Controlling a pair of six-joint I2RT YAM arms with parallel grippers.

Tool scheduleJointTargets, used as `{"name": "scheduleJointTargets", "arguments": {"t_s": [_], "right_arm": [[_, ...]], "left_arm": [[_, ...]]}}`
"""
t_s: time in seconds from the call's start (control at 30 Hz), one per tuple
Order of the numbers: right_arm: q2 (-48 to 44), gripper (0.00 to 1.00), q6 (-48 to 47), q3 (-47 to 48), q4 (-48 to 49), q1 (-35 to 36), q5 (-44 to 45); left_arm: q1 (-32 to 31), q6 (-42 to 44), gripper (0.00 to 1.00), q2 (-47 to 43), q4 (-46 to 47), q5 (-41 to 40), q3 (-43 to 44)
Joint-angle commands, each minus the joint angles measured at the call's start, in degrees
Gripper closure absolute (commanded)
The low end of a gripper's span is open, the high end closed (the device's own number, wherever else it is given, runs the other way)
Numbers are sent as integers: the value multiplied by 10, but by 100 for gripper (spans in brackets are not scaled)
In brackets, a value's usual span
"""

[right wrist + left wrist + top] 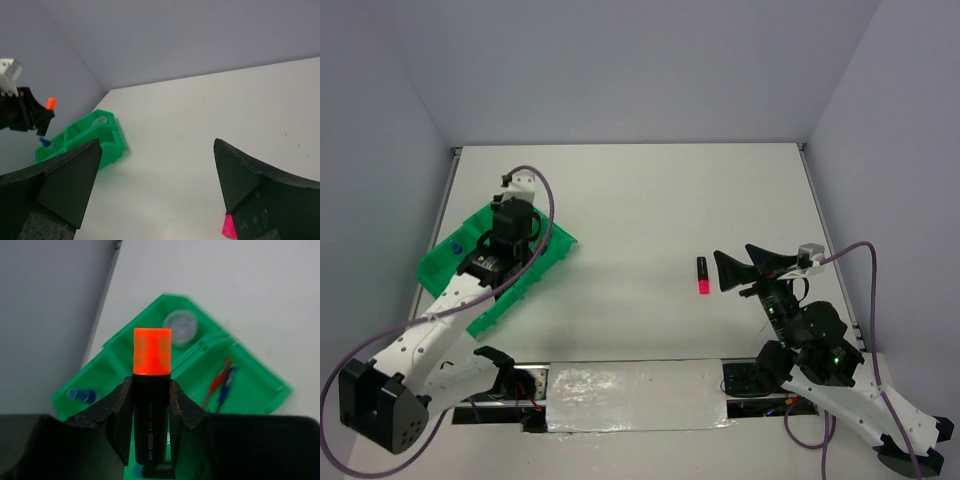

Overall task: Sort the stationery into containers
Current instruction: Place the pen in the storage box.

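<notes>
My left gripper [151, 382] is shut on a black highlighter with an orange cap [152, 351]. It holds the highlighter above the green divided tray [260, 390], at the table's left [555, 245]. In the tray lie a round clear tub [180, 326], a red pen [217, 382] beside a blue pen [226, 385], and a blue-capped bottle [81, 394]. My right gripper [157, 145] stands wide open with nothing between its fingers. It is just right of a pink-ended highlighter [702, 274] that lies on the table, and whose pink tip [229, 226] peeks out under the right finger.
Grey walls close the table on the left, back and right. The tray sits askew near the left wall. A shiny taped strip [630, 395] runs along the near edge between the arm bases.
</notes>
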Motion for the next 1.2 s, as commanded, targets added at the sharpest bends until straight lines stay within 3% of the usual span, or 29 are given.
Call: {"name": "scheduleJointTargets", "arguments": {"t_s": [0.0,0.13,0.3,0.43,0.57,0.7,0.77,0.8,0.83,1.13,1.17], "right_arm": [[5,0,-12,19,18,-2,-15],[9,0,-13,25,8,-2,-15],[-3,0,-15,24,8,-2,-24],[-6,0,-16,24,7,-3,-28],[-11,0,-16,28,2,-2,-31],[-20,0,-16,25,3,-2,-29],[-20,0,-16,25,3,-2,-29],[-19,0,-16,25,3,-2,-28],[-17,0,-16,26,3,-2,-29],[-16,0,-17,26,4,-2,-31],[-16,0,-17,26,4,-2,-31]], "left_arm": [[17,40,100,-46,-11,-83,-61],[40,149,100,-98,-15,-27,-109],[70,143,100,-177,-24,-2,-153],[76,145,100,-237,14,-46,-217],[99,143,100,-222,-4,-3,-213],[99,132,100,-185,5,-23,-218],[99,128,89,-185,17,-29,-224],[100,123,75,-196,30,-34,-232],[101,120,69,-203,37,-36,-237],[118,102,29,-239,45,-49,-240],[118,102,20,-240,43,-48,-240]]}}
